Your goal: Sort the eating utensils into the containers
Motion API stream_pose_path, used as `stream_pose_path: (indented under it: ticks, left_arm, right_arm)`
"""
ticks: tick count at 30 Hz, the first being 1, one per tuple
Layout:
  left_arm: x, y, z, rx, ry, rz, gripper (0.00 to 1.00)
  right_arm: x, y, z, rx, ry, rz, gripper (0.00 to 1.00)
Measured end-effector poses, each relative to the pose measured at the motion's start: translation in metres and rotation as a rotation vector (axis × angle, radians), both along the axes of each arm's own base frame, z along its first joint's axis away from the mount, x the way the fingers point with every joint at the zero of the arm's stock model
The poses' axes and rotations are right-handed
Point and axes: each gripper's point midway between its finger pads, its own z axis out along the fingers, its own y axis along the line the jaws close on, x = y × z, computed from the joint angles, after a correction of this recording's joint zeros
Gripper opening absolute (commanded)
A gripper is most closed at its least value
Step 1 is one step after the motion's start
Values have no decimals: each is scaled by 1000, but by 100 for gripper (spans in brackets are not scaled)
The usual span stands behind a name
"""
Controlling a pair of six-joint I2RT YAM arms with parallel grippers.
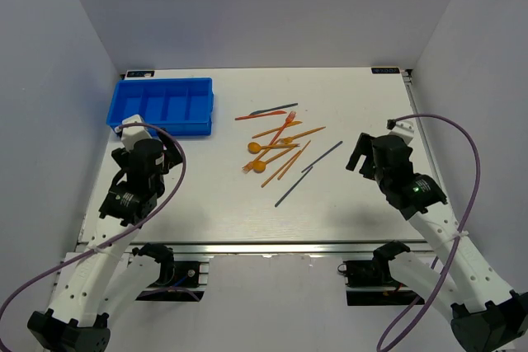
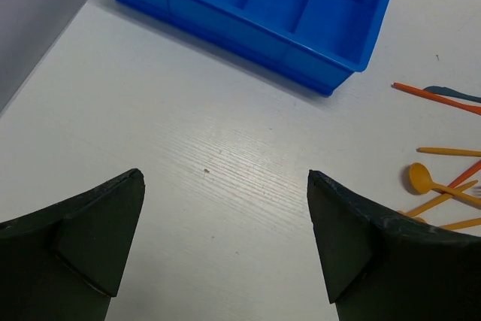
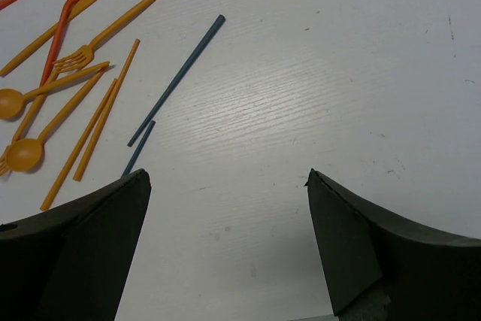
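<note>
A pile of orange, red and dark blue utensils (image 1: 280,147) lies on the white table at mid-centre. It also shows in the right wrist view (image 3: 83,73), with two dark blue sticks (image 3: 178,79) nearest. The blue tray (image 1: 162,105) with its compartments stands at the back left, empty as far as I see; it shows in the left wrist view (image 2: 263,5) too. My left gripper (image 2: 225,186) is open and empty, just in front of the tray. My right gripper (image 3: 225,186) is open and empty, right of the pile.
Grey walls close the table on the left, back and right. The table's front edge runs along a metal rail (image 1: 264,246) by the arm bases. Purple cables (image 1: 462,154) loop over both arms.
</note>
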Motion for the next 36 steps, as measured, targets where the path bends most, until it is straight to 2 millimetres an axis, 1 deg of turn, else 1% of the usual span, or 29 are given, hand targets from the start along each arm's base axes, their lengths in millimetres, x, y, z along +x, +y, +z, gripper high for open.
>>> stream_pose_path:
  ticks: [6, 10, 12, 13, 14, 15, 16, 17, 18, 20, 21, 22, 23, 24, 25, 26, 27, 29, 31, 34, 36]
  left_arm:
    - [1, -5, -1, -10, 4, -23, 98]
    - [5, -11, -7, -16, 31, -56, 98]
    - [11, -23, -11, -37, 56, -103, 98]
    - [16, -32, -13, -53, 67, -139, 98]
    - [20, -43, -16, -67, 86, -174, 98]
    - [25, -58, -19, -78, 107, -220, 98]
    - [29, -78, -21, -77, 122, -268, 98]
    - [33, -112, -22, -68, 129, -350, 98]
    - [32, -148, -26, -54, 153, -444, 98]
    - [22, -227, -34, -23, 189, -651, 97]
    - [15, -265, -43, -5, 214, -748, 95]
    - [8, -296, -52, 20, 237, -826, 94]
    - [3, -320, -62, 42, 257, -883, 86]
    - [-1, -341, -75, 65, 285, -933, 80]
    - [-3, -355, -89, 87, 313, -969, 76]
    - [-3, -366, -106, 112, 344, -999, 69]
    - [-3, -370, -120, 133, 374, -1011, 66]
    - [1, -375, -149, 180, 434, -1024, 63]
    - [1, -375, -169, 214, 481, -1029, 61]
    - [2, -372, -192, 249, 537, -1028, 59]
    - [1, -371, -201, 260, 559, -1028, 57]
  right_arm:
    - [-1, 1, -9, 0, 22, -3, 89]
    - [-2, 5, -10, 11, 28, 19, 89]
    - [-2, 6, -10, 13, 30, 28, 89]
    - [-2, 6, -10, 13, 31, 30, 89]
    - [-2, 6, -10, 12, 31, 31, 89]
    - [-2, 6, -10, 10, 32, 32, 89]
    - [-2, 6, -11, 10, 33, 32, 89]
    - [-2, 7, -11, 9, 35, 33, 89]
    - [-2, 7, -12, 7, 38, 33, 89]
    - [-2, 6, -13, 2, 43, 34, 89]
    - [-2, 6, -13, -1, 44, 35, 89]
    - [-3, 5, -13, -3, 44, 36, 89]
    - [-3, 5, -13, -6, 45, 37, 89]
    - [-5, 4, -12, -9, 44, 38, 89]
    - [-6, 3, -12, -11, 42, 39, 89]
    - [-8, 2, -11, -14, 41, 38, 89]
    - [-10, 0, -10, -17, 39, 38, 89]
    - [-14, -3, -7, -24, 30, 38, 89]
    - [-16, -5, -4, -26, 21, 42, 89]
    - [-19, -6, -1, -27, 10, 47, 89]
    - [-19, -5, -1, -25, 8, 52, 89]
